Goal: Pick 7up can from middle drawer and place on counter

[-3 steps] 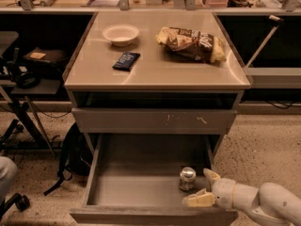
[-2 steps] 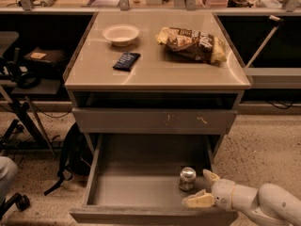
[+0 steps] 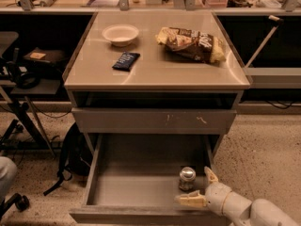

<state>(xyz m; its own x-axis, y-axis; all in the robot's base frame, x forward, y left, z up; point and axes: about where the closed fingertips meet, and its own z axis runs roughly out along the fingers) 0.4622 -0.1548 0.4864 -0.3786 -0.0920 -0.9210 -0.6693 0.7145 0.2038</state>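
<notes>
Down at the front right of the pulled-out middle drawer (image 3: 131, 192), the 7up can (image 3: 187, 178) stands upright on the grey floor, silver lid up. Just beside it, reaching in from the lower right, is the gripper (image 3: 200, 188). Its jaws are spread wide, one finger off the can's right side and the other in front of it, gripping nothing as far as I can see. Up on the counter (image 3: 155, 74) there's a white bowl (image 3: 121, 34) near the back left corner, a dark-blue packet (image 3: 126, 60) toward the left edge, and a brown-and-yellow snack bag (image 3: 190, 44) near the back right corner. The scratched drawer front (image 3: 141, 120) above is closed.
</notes>
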